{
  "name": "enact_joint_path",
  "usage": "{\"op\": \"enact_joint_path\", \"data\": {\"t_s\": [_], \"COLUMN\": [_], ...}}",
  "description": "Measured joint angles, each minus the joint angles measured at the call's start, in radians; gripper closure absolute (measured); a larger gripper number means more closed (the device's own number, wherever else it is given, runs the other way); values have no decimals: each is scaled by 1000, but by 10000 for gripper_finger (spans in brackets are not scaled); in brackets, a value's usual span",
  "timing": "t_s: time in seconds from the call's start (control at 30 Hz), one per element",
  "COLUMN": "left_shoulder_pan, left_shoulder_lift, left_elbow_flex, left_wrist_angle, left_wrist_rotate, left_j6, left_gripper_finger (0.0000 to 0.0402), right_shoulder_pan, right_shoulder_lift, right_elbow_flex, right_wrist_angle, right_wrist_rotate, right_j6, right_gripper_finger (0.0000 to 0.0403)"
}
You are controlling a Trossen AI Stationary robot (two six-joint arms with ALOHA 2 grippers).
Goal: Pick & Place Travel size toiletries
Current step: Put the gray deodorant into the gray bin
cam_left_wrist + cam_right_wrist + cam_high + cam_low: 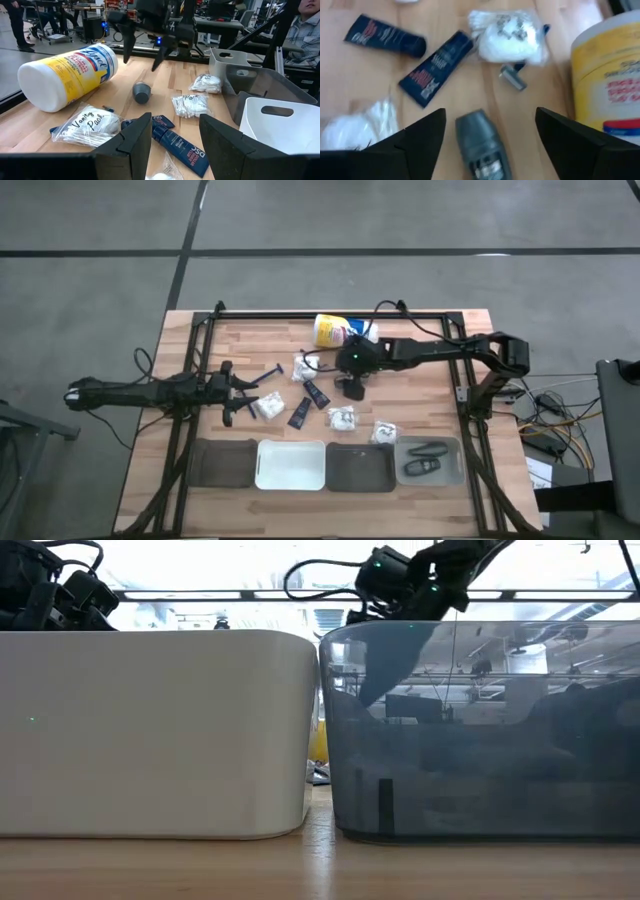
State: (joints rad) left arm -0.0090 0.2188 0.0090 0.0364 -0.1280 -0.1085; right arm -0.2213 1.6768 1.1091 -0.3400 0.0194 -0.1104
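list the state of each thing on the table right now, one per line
right claw: open, above the grey pod, holding nothing
left claw: open, empty, well above the table
grey pod: lying on the wood, free
Lysol canister: on its side
two black tubes: lying flat
white packets: loose on the table
razor: lying flat
clear bin: holds two dark pods
white bin: empty

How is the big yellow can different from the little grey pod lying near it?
The yellow-and-white canister is far bigger than the grey pod. The canister is bright, with a blue printed label; the grey pod is plain and dark. The open right gripper hovers above the grey pod, not above the canister. Both lie on their sides on the wooden table.
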Motion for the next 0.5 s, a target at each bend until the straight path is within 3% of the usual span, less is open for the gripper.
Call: {"op": "enact_joint_path", "data": {"t_s": [0.27, 0.5], "left_shoulder_pan": [0, 0], "left_shoulder_lift": [0, 0], "left_elbow_flex": [0, 0], "left_wrist_angle": [0, 0], "left_wrist_rotate": [0, 0], "left_j6": [0, 0], "left_gripper_finger": [231, 231], "right_shoulder_pan": [-22, -45], "right_shoulder_lift": [-6, 13], "right_elbow_flex": [-95, -145], "right_wrist_angle": [89, 128], "right_wrist_rotate": [-20, -20], "right_j6": [-60, -103], "right_gripper_finger": [44, 52]}}
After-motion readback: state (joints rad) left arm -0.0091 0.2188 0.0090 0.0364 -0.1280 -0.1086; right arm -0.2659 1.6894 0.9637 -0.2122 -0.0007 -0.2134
